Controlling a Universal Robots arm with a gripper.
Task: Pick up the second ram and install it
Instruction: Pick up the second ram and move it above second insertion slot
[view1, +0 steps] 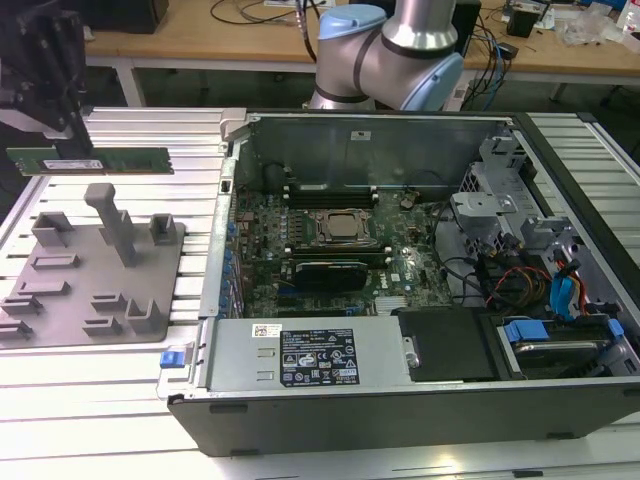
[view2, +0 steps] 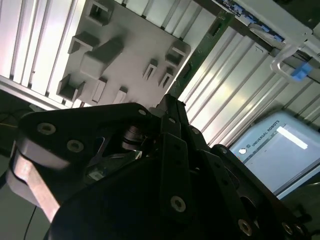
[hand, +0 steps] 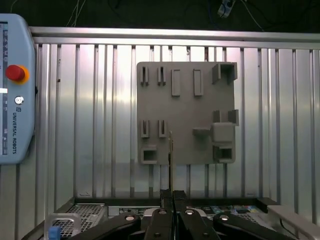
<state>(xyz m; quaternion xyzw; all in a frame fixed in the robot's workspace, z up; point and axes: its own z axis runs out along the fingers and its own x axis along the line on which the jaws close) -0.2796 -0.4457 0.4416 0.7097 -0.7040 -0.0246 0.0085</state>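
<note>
Gripper (hand: 171, 195) aloft, clamping level second ram (view1: 90, 160)

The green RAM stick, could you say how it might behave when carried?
Probably stiff: the second ram juts level from the gripper without sagging. Likely light, being thin and flat. Gripped off-centre, it might pivot if bumped.

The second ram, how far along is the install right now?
Pickup looks done: the gripper is shut on the second ram, holding it in the air above the grey holder plate. In hand: the carry. Left: seating it, since it is not yet at the motherboard inside the open computer case.
</note>
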